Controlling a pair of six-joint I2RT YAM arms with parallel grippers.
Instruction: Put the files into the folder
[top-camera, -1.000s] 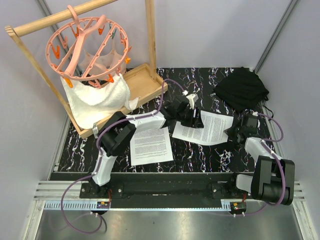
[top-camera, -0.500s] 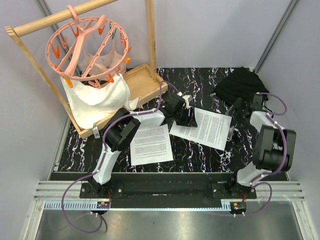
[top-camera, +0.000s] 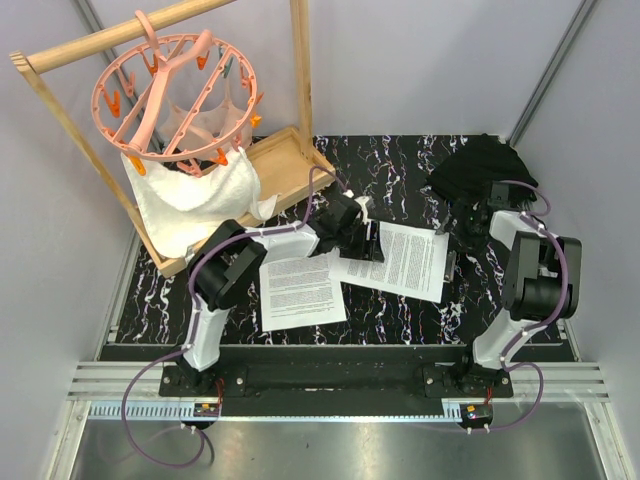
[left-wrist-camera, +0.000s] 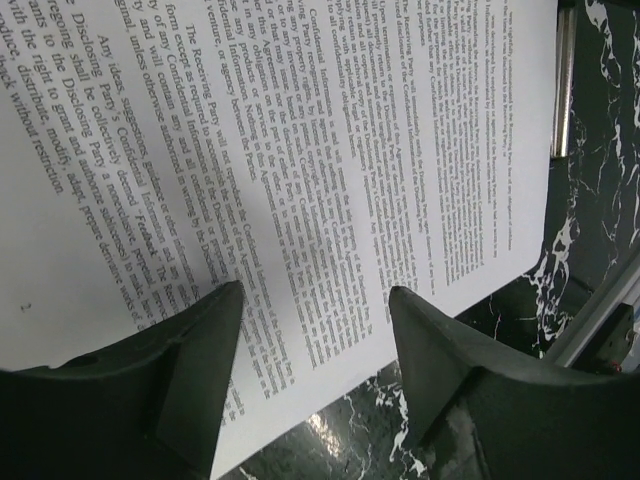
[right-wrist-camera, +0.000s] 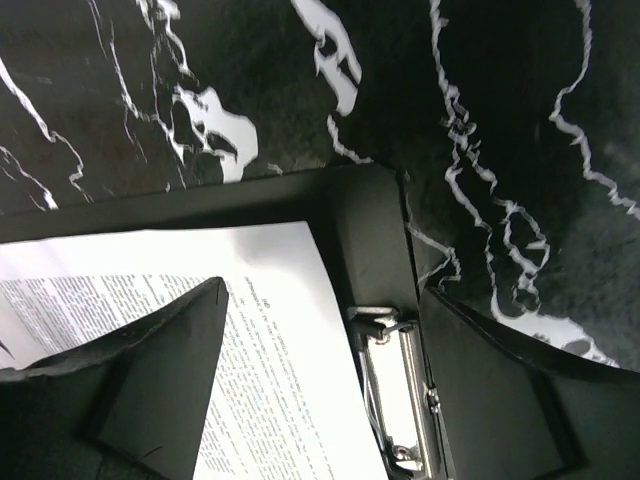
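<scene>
Two printed files lie on the marbled table: one sheet (top-camera: 300, 290) near the left arm, another (top-camera: 395, 260) on the black folder (right-wrist-camera: 365, 235). Only the folder's edge and silver clip (right-wrist-camera: 395, 395) show beside that sheet. My left gripper (top-camera: 355, 238) is open over the sheet's left edge; in the left wrist view one finger (left-wrist-camera: 195, 355) hangs over the paper (left-wrist-camera: 300, 150) and the other over the table. My right gripper (right-wrist-camera: 320, 300) is open above the folder's clip end, with the clip and the sheet's edge (right-wrist-camera: 270, 330) between its fingers, touching neither as far as I can see.
A black fabric bundle (top-camera: 485, 175) lies at the back right, close behind the right gripper. At the back left stands a wooden rack with a tray (top-camera: 285, 160), a pink clip hanger (top-camera: 175, 85) and a white cloth (top-camera: 195, 200).
The right gripper was shut at the folder's near right side; it has opened and swung back toward the bundle. The sheet and folder have shifted left, and the left gripper moved left with them.
</scene>
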